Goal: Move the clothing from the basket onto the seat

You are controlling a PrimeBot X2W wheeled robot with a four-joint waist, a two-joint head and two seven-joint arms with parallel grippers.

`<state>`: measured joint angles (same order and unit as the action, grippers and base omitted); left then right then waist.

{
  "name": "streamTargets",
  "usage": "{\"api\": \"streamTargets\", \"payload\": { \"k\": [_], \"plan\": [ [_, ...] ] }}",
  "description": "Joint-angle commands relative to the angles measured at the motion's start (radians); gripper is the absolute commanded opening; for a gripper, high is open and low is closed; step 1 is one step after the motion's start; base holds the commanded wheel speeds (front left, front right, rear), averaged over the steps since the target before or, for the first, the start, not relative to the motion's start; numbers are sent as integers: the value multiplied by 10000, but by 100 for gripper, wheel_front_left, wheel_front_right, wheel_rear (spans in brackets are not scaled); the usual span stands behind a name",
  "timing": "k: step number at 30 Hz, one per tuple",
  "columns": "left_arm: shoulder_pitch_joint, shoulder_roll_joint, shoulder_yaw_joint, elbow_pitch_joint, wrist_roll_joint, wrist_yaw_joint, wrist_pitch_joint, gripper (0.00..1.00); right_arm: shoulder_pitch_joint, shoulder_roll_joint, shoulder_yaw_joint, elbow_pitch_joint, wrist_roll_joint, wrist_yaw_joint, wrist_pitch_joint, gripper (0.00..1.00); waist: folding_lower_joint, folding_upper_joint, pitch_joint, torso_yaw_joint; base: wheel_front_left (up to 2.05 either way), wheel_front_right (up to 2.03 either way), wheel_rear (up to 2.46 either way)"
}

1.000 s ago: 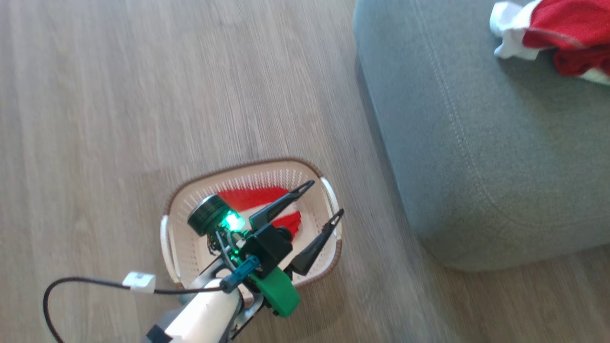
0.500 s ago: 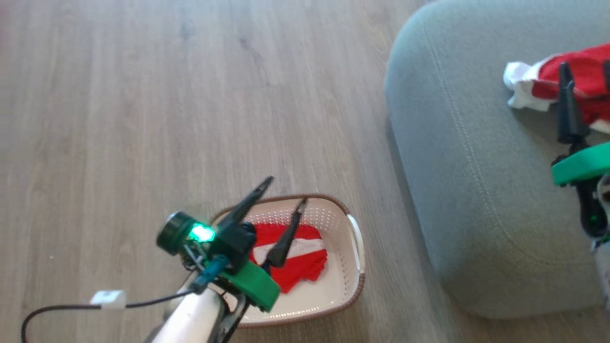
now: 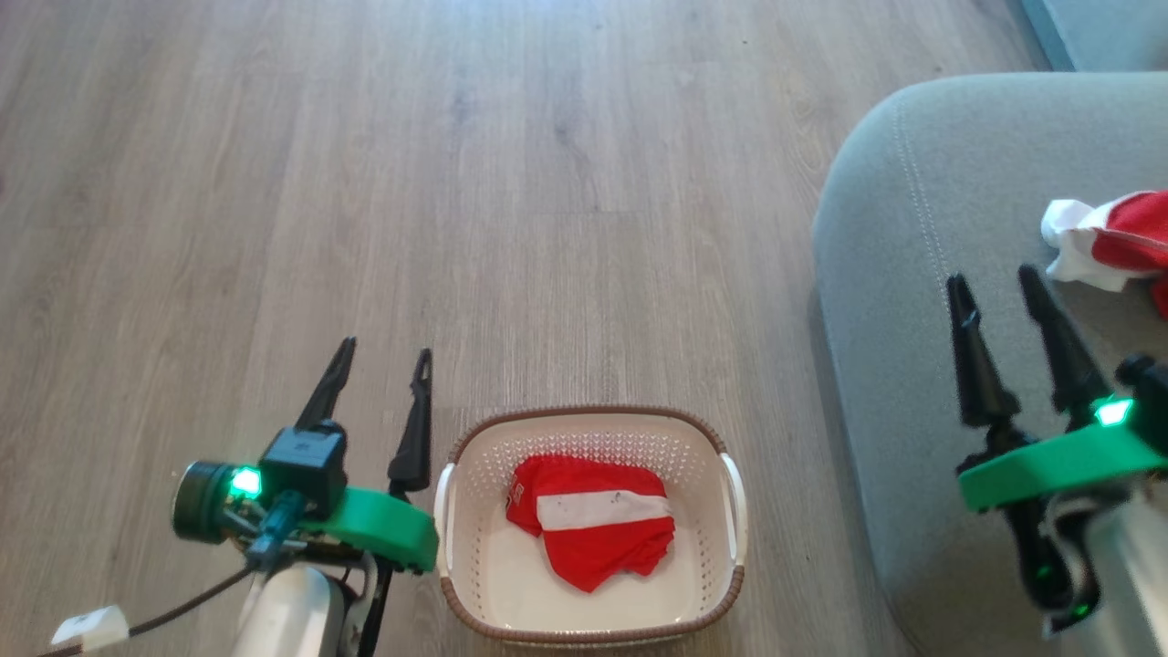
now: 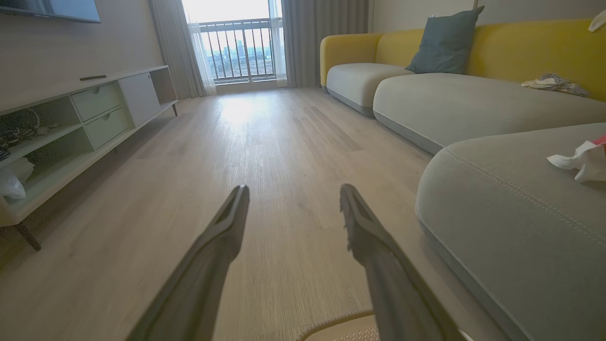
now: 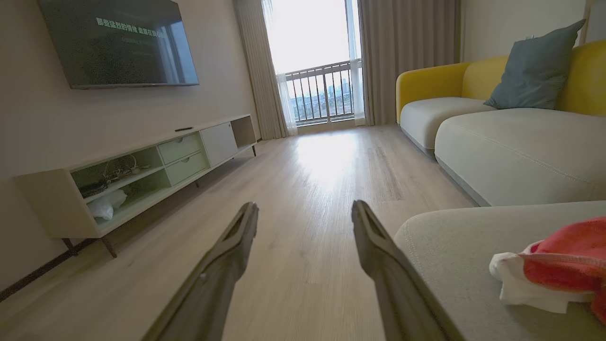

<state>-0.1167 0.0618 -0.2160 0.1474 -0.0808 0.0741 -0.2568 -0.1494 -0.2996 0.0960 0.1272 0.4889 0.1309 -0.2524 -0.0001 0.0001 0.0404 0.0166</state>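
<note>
Head view: clothing (image 3: 593,520) in basket (image 3: 584,415) lies right of left tool (image 3: 384,349).

I've swung my left pincer (image 3: 384,349) off the basket (image 3: 584,412), out over the floor (image 3: 547,182) beside it; right pincer (image 3: 990,278) now above the seat (image 3: 894,383).

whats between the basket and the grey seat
A bare strip of wood floor lies between the basket and the seat; nothing rests on it, as the head view shows.
</note>
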Motion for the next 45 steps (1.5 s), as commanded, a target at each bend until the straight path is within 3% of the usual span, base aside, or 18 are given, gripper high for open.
{"api": "streamTargets", "payload": {
  "k": [1,9,18,45],
  "plan": [
    [-221,-72,494,-312,-112,112,-49,100,73,130,92,-337,54,-2,-93,100,1,-1,-71,134,0,0,0],
    [-61,-109,705,-42,-118,199,-49,100,784,756,258,93,-762,-2,-93,100,1,-1,-159,368,0,0,0],
    [237,-114,295,537,-69,177,-49,100,1097,1467,40,246,-1774,-2,-93,100,1,-1,-157,434,0,0,0],
    [170,-116,154,569,-22,43,-49,100,1026,1555,4,287,-1514,-2,-93,100,1,-1,-53,396,0,0,0]
  ]
}}
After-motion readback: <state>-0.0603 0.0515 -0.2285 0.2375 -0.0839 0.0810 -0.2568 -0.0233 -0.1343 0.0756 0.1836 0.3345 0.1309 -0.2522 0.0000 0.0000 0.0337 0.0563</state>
